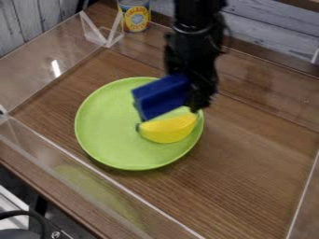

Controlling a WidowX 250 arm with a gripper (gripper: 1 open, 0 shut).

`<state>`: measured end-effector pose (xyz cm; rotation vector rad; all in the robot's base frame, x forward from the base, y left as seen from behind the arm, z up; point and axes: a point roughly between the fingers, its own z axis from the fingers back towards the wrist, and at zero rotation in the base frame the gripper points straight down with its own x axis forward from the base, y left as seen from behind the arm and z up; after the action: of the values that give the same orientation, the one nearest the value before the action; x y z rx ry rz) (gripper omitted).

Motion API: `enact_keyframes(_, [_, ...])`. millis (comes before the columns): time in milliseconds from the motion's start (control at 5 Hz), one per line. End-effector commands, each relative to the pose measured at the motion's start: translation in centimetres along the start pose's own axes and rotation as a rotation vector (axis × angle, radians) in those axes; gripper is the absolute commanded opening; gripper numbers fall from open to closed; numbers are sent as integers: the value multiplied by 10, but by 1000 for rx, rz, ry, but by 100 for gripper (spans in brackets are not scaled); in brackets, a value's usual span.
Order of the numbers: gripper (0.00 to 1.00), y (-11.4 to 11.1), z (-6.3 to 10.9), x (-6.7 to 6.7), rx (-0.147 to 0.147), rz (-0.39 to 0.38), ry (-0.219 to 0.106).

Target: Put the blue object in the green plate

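A blue block is hanging tilted above the right half of a green plate, apparently gripped by the dark gripper at upper center. Banana crowding the near side, careful placement is calling for leftward lowering before release.

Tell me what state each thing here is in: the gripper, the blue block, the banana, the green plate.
Gripper: at the block's right end, fingers too dark to read
Blue block: tilted, above the plate
Banana: lying on the plate, partly hidden
Green plate: flat, face up
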<state>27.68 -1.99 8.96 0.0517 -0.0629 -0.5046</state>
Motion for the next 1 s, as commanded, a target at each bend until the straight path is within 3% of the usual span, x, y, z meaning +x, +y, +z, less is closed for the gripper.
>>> enact_keyframes(0, [0, -30, 9, 11, -2, -48, -64])
enact_keyframes(200, [0, -53, 2, 18, -18, -77, -87])
enact_keyframes(600, [0, -79, -6, 22, -66, -59, -159])
enact_keyframes(800, [0, -85, -7, 22, -86, -55, -175])
